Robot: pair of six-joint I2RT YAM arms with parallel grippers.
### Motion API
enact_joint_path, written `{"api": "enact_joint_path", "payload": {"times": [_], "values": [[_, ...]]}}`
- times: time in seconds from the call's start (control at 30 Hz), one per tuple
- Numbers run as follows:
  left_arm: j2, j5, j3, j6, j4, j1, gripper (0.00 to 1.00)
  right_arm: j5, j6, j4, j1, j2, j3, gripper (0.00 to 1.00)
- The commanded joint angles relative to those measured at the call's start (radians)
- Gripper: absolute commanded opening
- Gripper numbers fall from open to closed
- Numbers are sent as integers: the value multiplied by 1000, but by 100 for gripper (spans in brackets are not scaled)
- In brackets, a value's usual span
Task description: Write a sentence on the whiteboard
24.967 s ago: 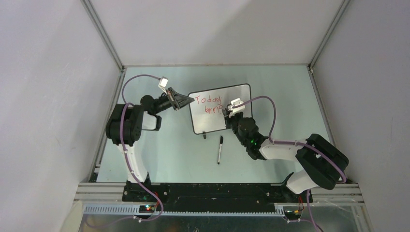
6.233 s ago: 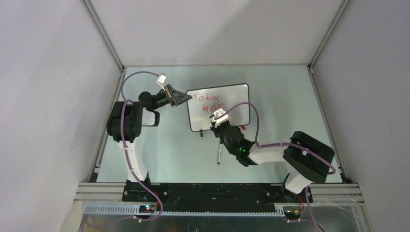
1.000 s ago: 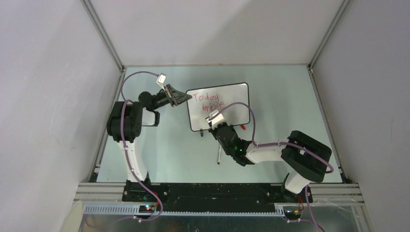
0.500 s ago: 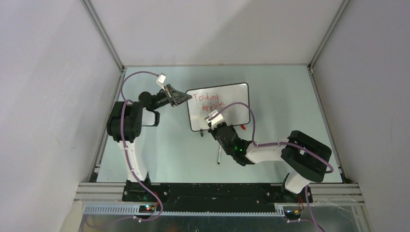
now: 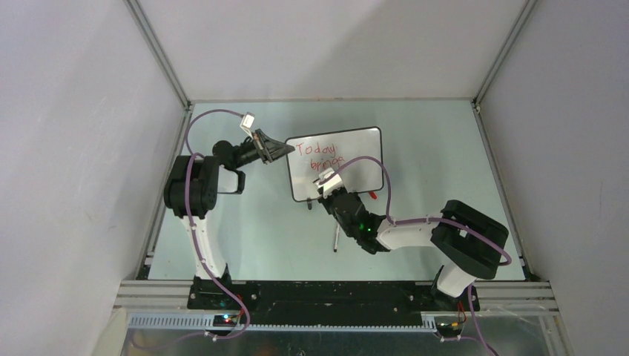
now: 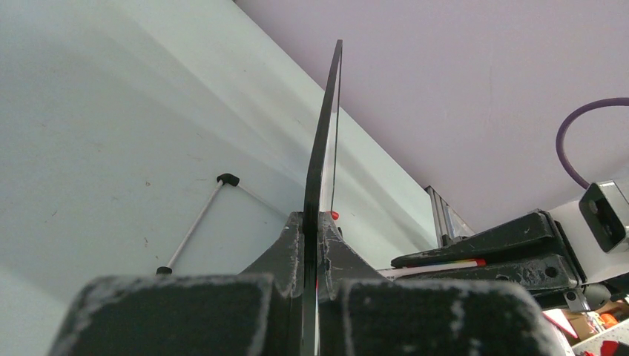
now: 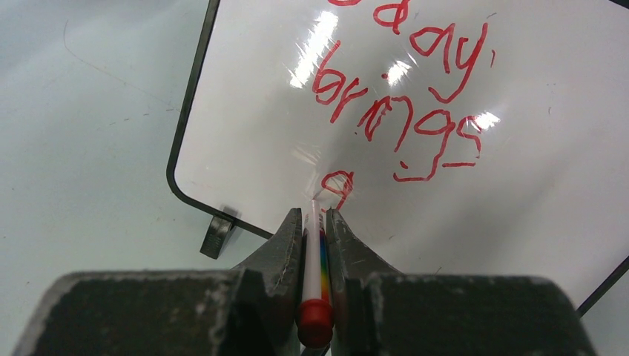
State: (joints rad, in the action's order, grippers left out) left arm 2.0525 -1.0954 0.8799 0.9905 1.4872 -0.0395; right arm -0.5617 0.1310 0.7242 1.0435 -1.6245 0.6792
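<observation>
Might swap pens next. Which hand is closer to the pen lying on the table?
Right. The right hand holds a marker at the board's near edge, just beyond the pen; the left hand grips the board's left edge, farther off.

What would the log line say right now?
left gripper: shut on board edge | right gripper: shut on marker | words: "Today brings g"

A spare marker (image 5: pixel 335 243) lies on the pale green table (image 5: pixel 430 148) below me, a small red object (image 5: pixel 373 196) near it; the white marker (image 7: pixel 314 256) I carry shows a red end; grey walls (image 5: pixel 319 44) enclose three sides
</observation>
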Motion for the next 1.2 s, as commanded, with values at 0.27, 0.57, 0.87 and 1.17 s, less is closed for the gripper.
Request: {"api": "enact_joint_path", "payload": {"times": [0.27,0.57,0.87,1.17], "values": [[-12,4,7,-27,47,9,0,52,-68,39,-30,159,-60,0],[-11,3,7,-26,47,9,0,57,-118,21,-112,225,-107,0],[-11,4,9,-24,48,9,0,67,-100,55,-112,174,-102,0],[-11,2,8,-24,47,9,0,61,-81,67,-113,138,-86,0]]}}
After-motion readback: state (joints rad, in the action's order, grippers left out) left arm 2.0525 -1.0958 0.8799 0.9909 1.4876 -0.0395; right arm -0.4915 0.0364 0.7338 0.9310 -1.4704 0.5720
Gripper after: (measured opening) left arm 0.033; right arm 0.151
